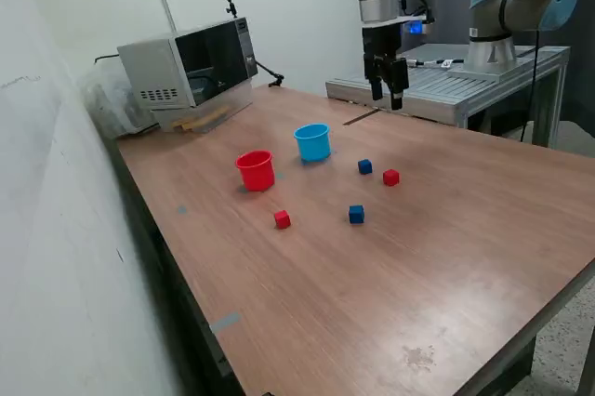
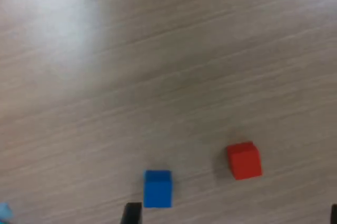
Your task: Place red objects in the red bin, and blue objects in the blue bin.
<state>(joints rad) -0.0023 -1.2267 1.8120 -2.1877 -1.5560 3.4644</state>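
Exterior view: the gripper [image 1: 390,97] is seen hanging above the table [image 1: 446,257], fingers pointing down, spread apart and empty. Both cups stand upright, mouths up: the red bin [image 1: 256,171] beside the blue bin [image 1: 313,142]. Four cubes lie apart on open wood: blue cubes [image 1: 364,166] [image 1: 356,215], red cubes [image 1: 390,178] [image 1: 282,219], all well inside the table edges.

Bright, even room light here, exterior view sharp, and the cups and cubes drop only small soft shadows on the table [image 1: 446,257]. Wrist view goes soft and blurry (wood grain smeared), with a pale glare patch [image 2: 58,29] washing out one corner.
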